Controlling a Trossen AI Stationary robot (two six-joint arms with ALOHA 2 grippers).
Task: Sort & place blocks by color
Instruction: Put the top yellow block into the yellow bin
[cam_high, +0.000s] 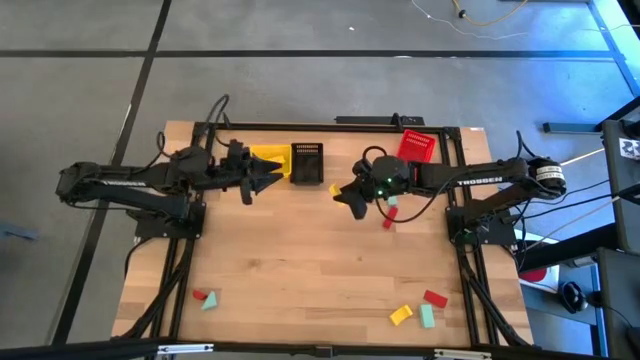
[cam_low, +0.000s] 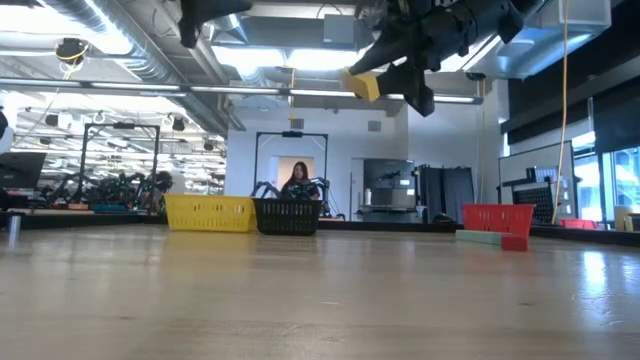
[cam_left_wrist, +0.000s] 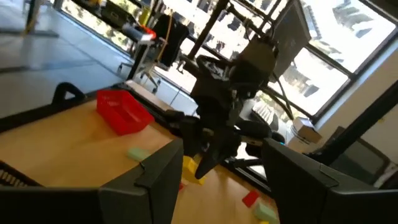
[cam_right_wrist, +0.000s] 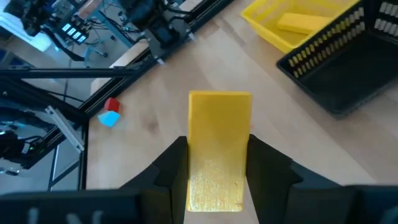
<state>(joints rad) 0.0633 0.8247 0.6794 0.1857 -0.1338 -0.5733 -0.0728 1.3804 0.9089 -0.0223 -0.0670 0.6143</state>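
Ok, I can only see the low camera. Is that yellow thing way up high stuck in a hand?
Observer: Yes. The right hand is shut on a yellow block, pinching its two long sides.
Operator: Is anything inside the yellow basket?
Observer: One yellow bar lies in the yellow basket.
Operator: What's the other hand doing?
Observer: The left hand is open and empty, high above the table.
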